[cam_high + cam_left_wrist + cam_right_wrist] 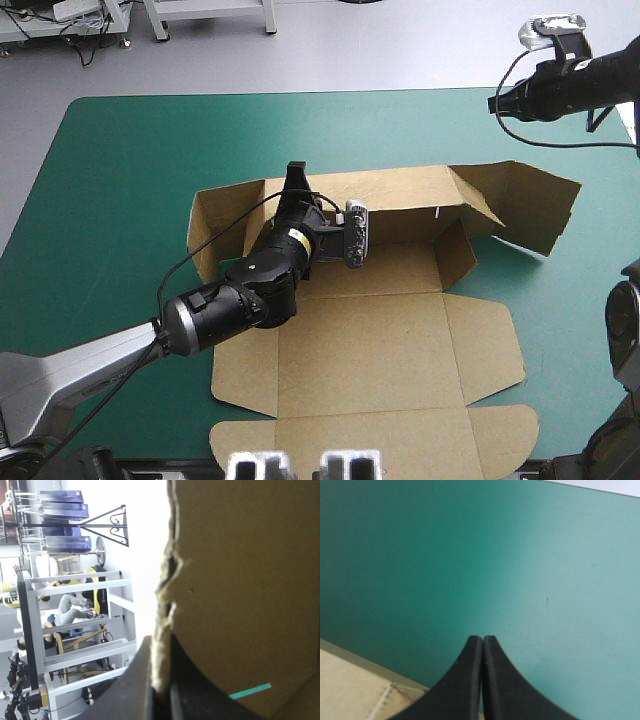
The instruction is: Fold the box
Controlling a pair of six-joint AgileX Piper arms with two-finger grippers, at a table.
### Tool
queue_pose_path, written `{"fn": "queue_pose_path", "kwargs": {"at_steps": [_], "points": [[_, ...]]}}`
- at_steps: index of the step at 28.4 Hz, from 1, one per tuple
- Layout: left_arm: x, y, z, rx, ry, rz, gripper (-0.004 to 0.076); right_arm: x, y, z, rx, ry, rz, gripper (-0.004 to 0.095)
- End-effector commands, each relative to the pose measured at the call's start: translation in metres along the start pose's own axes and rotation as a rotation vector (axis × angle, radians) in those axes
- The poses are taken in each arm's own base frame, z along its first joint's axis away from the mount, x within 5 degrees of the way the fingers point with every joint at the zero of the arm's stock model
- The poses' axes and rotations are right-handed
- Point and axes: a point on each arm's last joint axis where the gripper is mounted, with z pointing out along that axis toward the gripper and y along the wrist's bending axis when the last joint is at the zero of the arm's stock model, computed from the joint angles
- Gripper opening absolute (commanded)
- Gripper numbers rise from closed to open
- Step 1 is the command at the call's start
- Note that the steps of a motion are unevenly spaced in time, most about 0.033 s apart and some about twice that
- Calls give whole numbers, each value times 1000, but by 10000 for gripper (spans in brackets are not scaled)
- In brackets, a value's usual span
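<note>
The box (400, 340) lies at the middle of the teal-green cover (120, 200), a cut sheet of brown board only part raised; its long wall at 12 o'clock stands up, and the end panel at 9 o'clock stands with it; at 2 o'clock a creased panel leans outward, lifted off the cover, with a smaller flap tilted just inside it; the broad panel toward 6 o'clock lies flat, with a side flap flat at 3 o'clock and another at 9, and a strip with rounded ends flat at the near edge.

My left gripper (296, 175) reaches over the box floor to the top of the 12 o'clock wall; in my left wrist view my black fingers (130, 690) are pinched onto its rough, fluted cut edge, nearly touching, with the board between them; a sliver of cover shows past the board.

My right gripper (497, 103) hangs at 2 o'clock from the box, well apart from it; its fingers (465, 680) are pressed together in one point over bare cover, gripping nothing; a pale corner of board shows beside them.

A yellow label (297, 237) sits on my left wrist; its writing is too small to read.
</note>
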Motion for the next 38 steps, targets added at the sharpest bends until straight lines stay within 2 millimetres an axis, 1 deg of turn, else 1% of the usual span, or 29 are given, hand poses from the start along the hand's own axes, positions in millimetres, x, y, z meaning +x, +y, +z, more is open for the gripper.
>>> {"fn": "queue_pose_path", "kwargs": {"at_steps": [1, 2, 5, 8, 14, 16, 20, 28, 31, 34, 35, 38], "points": [[-3, 13, -14, -41, -51, -37, -10, -6, 5, -9, -13, -33, -13, -23], [-3, 13, -14, -42, -51, -35, -10, -5, 2, -3, -17, -20, -6, -23], [-3, 13, -14, -50, -51, -47, -10, -3, -1, 6, -23, -2, 0, -23], [-3, 14, -15, -62, -54, -55, -10, 1, -3, 11, -13, 28, 2, -23], [-3, 15, -15, -62, -57, -71, -10, 29, -13, 36, -13, 156, 41, -23], [-3, 15, -15, -62, -57, -77, -10, 36, -12, 39, -28, 176, 41, -23], [-3, 15, -15, -62, -55, -89, -10, 46, -9, 36, -31, 206, 22, -23], [-3, 15, -15, -62, -53, -93, -10, 70, 6, 19, -32, 249, -32, -24], [-3, 14, -14, -55, -52, -92, -10, 83, 12, 16, -56, 271, -40, -24], [-3, 13, -14, -53, -53, -102, -10, 97, 19, 20, -129, 278, -59, -24], [-3, 13, -14, -51, -53, -104, -10, 105, 25, 26, -207, 257, -71, -24], [-3, 12, -14, -33, -53, -125, -10, 117, 30, 41, -289, 161, -46, -24]]}}
